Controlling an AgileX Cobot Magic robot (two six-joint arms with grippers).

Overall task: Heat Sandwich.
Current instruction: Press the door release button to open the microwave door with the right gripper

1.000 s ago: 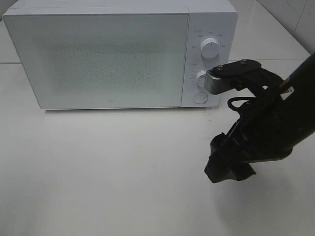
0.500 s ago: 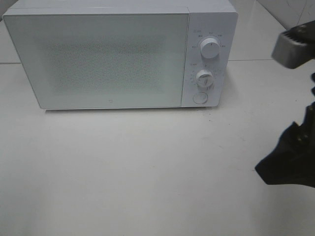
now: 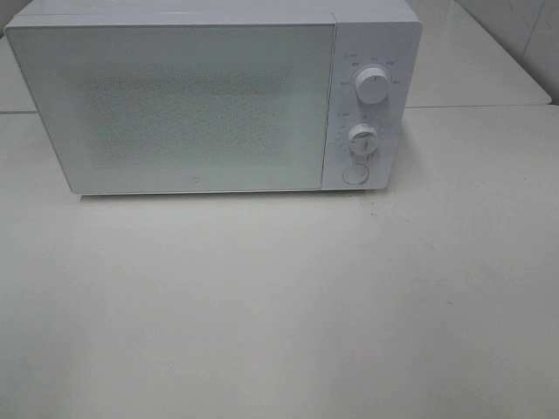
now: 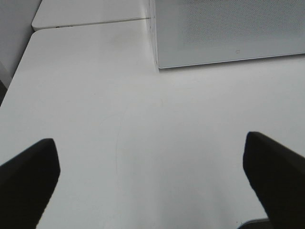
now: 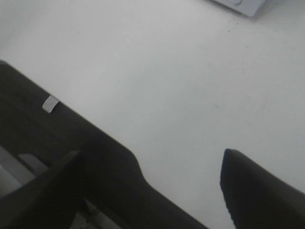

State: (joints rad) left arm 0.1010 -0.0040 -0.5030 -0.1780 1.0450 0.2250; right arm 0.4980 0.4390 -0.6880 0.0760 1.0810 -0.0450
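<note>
Tabletop (image 3: 262, 305) between microwave (image 3: 175, 105) front and near edge; left pincer (image 4: 152, 176), right pincer (image 5: 157, 179) apart.

The microwave (image 3: 210, 96) is white; its door (image 3: 183, 109) carries a fine grey dotted mesh. The knobs (image 3: 373, 85) at its 3 o'clock side are white. The table (image 3: 279, 305) is off-white. The left tool (image 4: 148, 143) and right tool (image 5: 152, 155) are black.

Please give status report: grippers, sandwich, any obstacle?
Left gripper open, empty. Right gripper open, empty. Sandwich not in view. White box-shaped microwave oven, door shut.
</note>
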